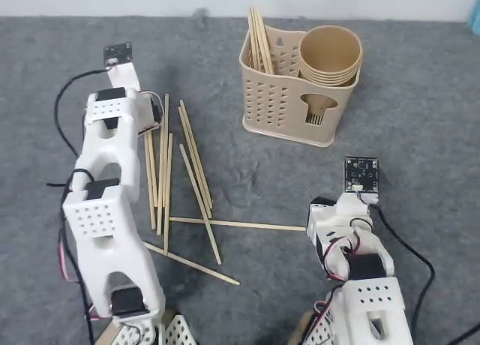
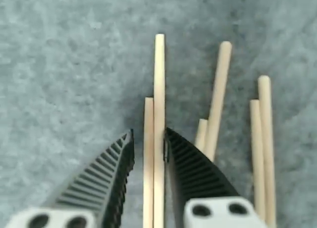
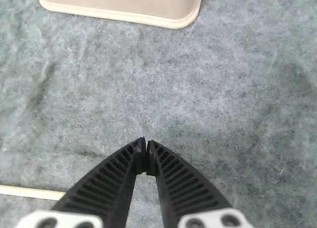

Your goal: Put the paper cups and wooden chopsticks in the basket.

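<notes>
Straddling two chopsticks (image 2: 159, 89) at nine o'clock, your left pincer (image 2: 147, 141) stands released; your right pincer (image 3: 146, 142) is clenched empty at five o'clock, paper cups (image 1: 330, 56) in the basket (image 1: 281, 105) at one o'clock.

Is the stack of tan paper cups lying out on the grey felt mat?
No, the stack of tan paper cups stands inside the beige perforated plastic basket.
</notes>
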